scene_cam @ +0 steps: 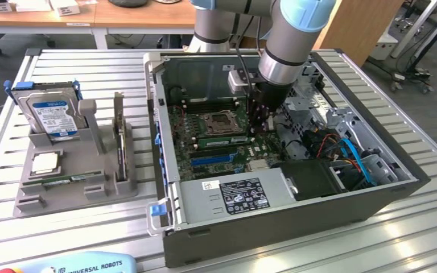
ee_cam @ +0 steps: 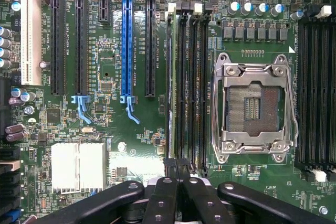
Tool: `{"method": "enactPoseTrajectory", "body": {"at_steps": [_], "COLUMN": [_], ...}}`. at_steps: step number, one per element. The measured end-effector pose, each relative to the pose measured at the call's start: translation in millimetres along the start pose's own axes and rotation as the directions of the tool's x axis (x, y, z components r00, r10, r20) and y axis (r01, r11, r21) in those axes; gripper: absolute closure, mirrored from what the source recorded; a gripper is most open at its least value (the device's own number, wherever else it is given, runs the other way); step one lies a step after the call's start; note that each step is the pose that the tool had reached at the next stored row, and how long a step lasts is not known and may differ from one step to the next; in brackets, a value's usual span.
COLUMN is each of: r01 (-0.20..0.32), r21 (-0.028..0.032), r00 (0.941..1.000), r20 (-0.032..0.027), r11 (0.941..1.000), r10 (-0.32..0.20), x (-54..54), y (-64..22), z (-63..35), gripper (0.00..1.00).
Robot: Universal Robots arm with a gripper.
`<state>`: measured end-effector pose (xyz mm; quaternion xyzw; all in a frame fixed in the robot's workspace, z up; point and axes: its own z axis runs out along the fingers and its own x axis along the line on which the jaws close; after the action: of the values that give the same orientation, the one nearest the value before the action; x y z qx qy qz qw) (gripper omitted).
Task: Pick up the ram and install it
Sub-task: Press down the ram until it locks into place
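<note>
In the exterior view, the gripper at the centre of the frame leaves the memory slots to its left in view. The arm is cut off by the top edge. A green stick, possibly RAM, is too small to tell.

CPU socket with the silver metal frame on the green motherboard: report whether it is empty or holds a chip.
Empty. The silver-framed CPU socket shows a bare dark contact bed inside its frame, no chip seated.

An exterior camera looks down at an angle on the open computer case, while the wrist camera faces its motherboard close-up.
</note>
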<state>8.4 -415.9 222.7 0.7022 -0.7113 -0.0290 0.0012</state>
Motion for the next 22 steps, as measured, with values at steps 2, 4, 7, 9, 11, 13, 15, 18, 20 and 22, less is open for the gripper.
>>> {"method": "enactPoseTrajectory", "body": {"at_steps": [2, 4, 7, 9, 11, 13, 15, 18, 20, 22], "r01": [0.000, 0.000, 0.000, 0.000, 0.000, 0.000, 0.000, 0.000, 0.000, 0.000], "r21": [0.0000, -0.0001, -0.0010, -0.0017, -0.0024, -0.0024, -0.0024, -0.0024, -0.0024, -0.0024], "r00": [1.0000, 1.0000, 1.0000, 1.0000, 1.0000, 1.0000, 1.0000, 1.0000, 1.0000, 1.0000], "r20": [0.0001, 0.0013, 0.0002, 0.0000, -0.0002, 0.0000, 0.0001, 0.0002, 0.0002, 0.0000], "r11": [1.0000, 1.0000, 1.0000, 1.0000, 1.0000, 1.0000, 1.0000, 1.0000, 1.0000, 1.0000], "r10": [0.000, 0.000, 0.000, 0.000, 0.000, 0.000, 0.000, 0.000, 0.000, 0.000], "x": [0.0, -0.2, -0.3, -0.4, -0.6, -0.7, -0.9, -1.0, -1.0, -0.9], "y": [0.0, 0.1, 0.4, 0.5, 0.7, 0.8, 1.0, 1.1, 1.0, 1.0], "z": [-0.1, -1.3, -6.9, -11.4, -15.7, -19.2, -22.3, -24.4, -24.4, -24.4], "gripper": [0.90, 0.90, 0.90, 0.90, 0.90, 0.90, 0.90, 0.90, 0.90, 0.90]}}
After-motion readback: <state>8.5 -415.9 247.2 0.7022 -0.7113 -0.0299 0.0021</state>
